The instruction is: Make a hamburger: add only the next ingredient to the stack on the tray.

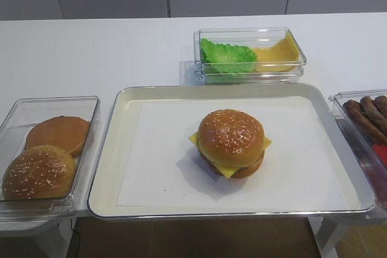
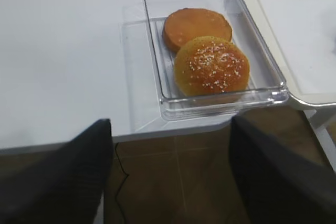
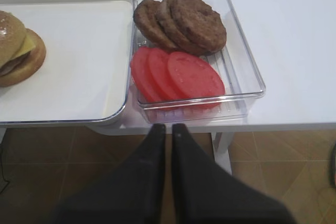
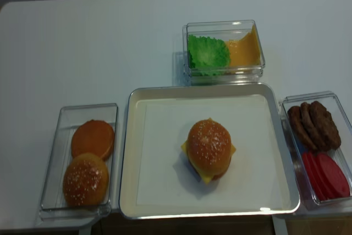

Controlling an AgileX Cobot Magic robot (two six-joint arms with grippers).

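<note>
The hamburger [image 1: 230, 144] stands near the middle of the tray [image 1: 115, 119], on the white paper [image 1: 157, 167]. A seeded bun top [image 1: 230, 136] already sits on it, above the yellow cheese slice [image 1: 227, 170], whose corners stick out at the left, right and near sides. The bun base is under it; the patty is hardly visible from above.

In the clear box [image 1: 12, 119] at the left lie a smooth bun half [image 1: 58, 134], at the far end, and a second sesame bun top [image 1: 39, 172], nearer and overlapping its edge.

Both high views show no arm at all (only the wrist cameras show the grippers). The left wrist view looks down on this bun box, and the left gripper [image 2: 170, 161] hangs before the near edge of the table, its two dark fingers [image 2: 79, 177] spread wide with nothing between them. The right wrist view shows the right gripper [image 3: 168, 132] with its fingers pressed together, grasping nothing, just before the box [image 3: 247, 61] with three brown patties [image 3: 181, 22] at the far end and three tomato slices [image 3: 176, 74] at the near end. The first high view cuts this box at the edge.

At the far side stands a box [image 4: 223, 26] with lettuce [image 4: 208, 53] at the left and orange-yellow cheese slices [image 4: 243, 50] at the right.
</note>
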